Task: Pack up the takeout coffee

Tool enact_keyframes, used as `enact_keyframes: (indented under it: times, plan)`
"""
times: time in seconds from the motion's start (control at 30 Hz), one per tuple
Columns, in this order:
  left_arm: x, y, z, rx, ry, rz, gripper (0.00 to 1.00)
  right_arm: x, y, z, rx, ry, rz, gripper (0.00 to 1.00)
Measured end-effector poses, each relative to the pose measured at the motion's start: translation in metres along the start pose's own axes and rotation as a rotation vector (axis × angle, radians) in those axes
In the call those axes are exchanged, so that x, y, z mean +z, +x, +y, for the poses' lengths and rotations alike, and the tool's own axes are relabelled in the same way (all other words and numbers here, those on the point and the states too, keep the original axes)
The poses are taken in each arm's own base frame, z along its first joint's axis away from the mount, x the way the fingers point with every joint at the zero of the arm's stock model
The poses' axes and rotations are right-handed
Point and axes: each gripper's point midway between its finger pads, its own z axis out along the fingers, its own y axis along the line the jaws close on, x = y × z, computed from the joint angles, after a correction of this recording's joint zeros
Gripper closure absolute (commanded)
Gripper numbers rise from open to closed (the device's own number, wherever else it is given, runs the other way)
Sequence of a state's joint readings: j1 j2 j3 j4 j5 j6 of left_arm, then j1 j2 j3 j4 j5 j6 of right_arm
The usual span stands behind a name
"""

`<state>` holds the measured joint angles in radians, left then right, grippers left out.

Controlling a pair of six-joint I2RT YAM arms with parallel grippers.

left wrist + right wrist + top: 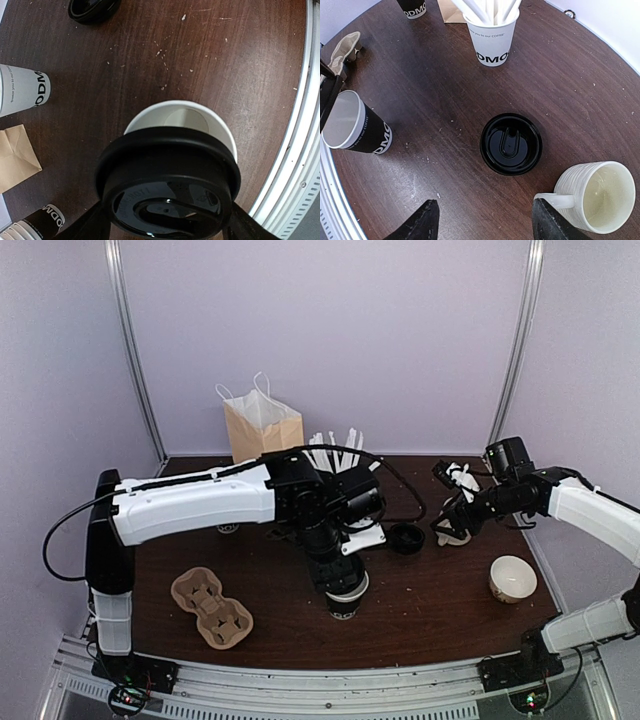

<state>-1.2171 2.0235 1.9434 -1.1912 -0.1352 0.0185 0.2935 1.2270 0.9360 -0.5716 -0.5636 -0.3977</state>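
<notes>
The takeout coffee cup [364, 131], black with white lettering, stands upright and uncovered near the table's front middle [345, 608]. Its white inside [186, 119] shows in the left wrist view. My left gripper [167, 226] is shut on a round black lid [167, 192], which it holds just above the cup's rim and slightly to one side. A second black lid [511, 143] lies flat on the table. My right gripper [485, 222] hangs open and empty above the table, short of that lid.
A white mug [596, 196] stands right of the loose lid. A white cup of sticks [492, 37] and a brown paper bag [262, 427] stand at the back. A cardboard cup carrier [210, 607] lies front left, and stacked cups [35, 226] stand behind the left arm.
</notes>
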Motion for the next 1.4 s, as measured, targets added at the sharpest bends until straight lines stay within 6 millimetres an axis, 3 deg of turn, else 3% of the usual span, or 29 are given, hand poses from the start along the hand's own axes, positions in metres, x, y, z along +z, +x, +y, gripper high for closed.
enact_keyframes:
  times: [0.3, 0.63, 1.07, 1.4]
  plan:
    - [0.002, -0.006, 0.002, 0.009, 0.002, -0.007, 0.22, 0.002, 0.001, 0.000, 0.002, -0.003, 0.006, 0.34]
    - [0.018, -0.004, -0.004, 0.017, 0.026, 0.023, 0.19, 0.003, 0.002, 0.001, -0.011, -0.012, 0.009, 0.34]
    - [0.017, -0.007, -0.002, 0.020, 0.028, 0.016, 0.24, 0.006, 0.006, 0.003, -0.007, -0.028, 0.022, 0.34]
    - [0.004, -0.009, 0.000, 0.029, 0.042, 0.009, 0.24, 0.007, 0.008, 0.003, -0.002, -0.036, 0.030, 0.34]
